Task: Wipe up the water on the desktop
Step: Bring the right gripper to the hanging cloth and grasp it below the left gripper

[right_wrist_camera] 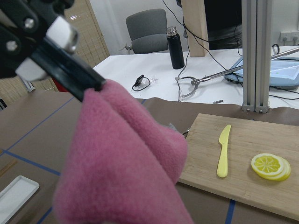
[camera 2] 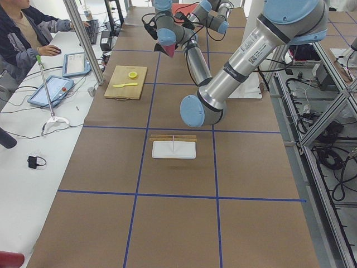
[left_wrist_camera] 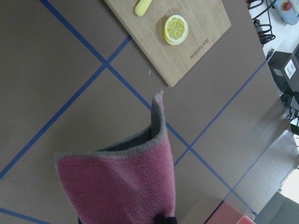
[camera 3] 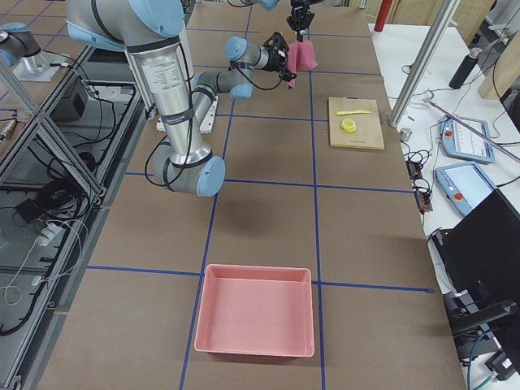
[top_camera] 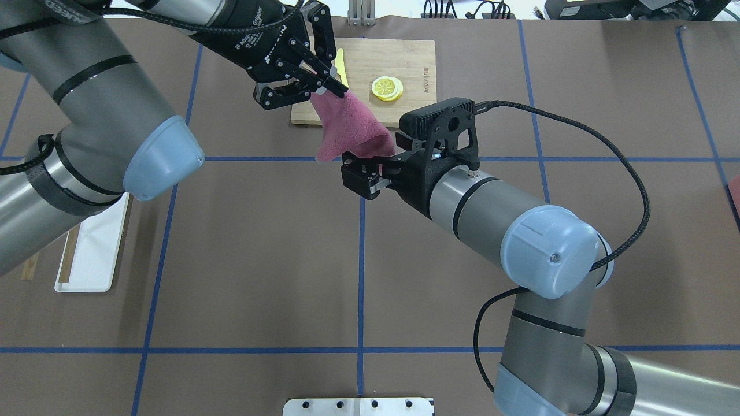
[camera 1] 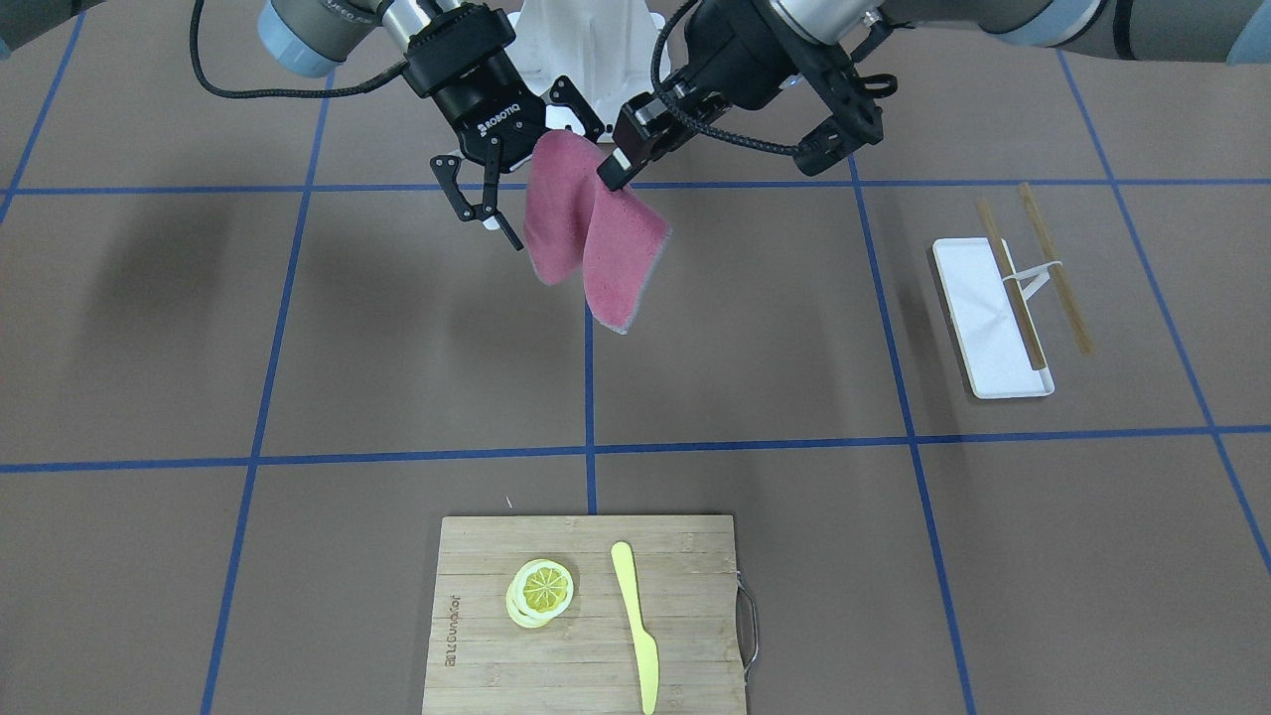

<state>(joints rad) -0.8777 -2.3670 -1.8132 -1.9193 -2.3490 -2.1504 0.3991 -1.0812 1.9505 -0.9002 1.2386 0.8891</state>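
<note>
Pink cloth [camera 1: 606, 253] is hanging in the air at upper centre of the front-facing view, apart from the brown desktop [camera 1: 397, 338] lying beneath it. No wet patch is showing in any view, so I cannot tell where the water is. At the cloth's top edge the left gripper [camera 1: 610, 181] is pinching, jaws pressed together on the fabric, so the rest is drooping in a loose fold. Just beside that fold the right gripper [top_camera: 361, 175] is waiting with jaws spread wide. It is likely lining up for a second grip or a hand-over, so the cloth can be laid flat for wiping. Wiping itself is not yet begun, by my reading. The front view is showing that spread, while the overhead is giving only a dark block close against the cloth's lower end. The right wrist camera is catching the left fingers clamped on fabric at its upper left. The left wrist camera is showing the cloth's grey hem and, at top, the cutting board [left_wrist_camera: 208, 23]. Only the exterior right view is taking in the whole pink bin [camera 3: 253, 313], bottom centre.
</note>
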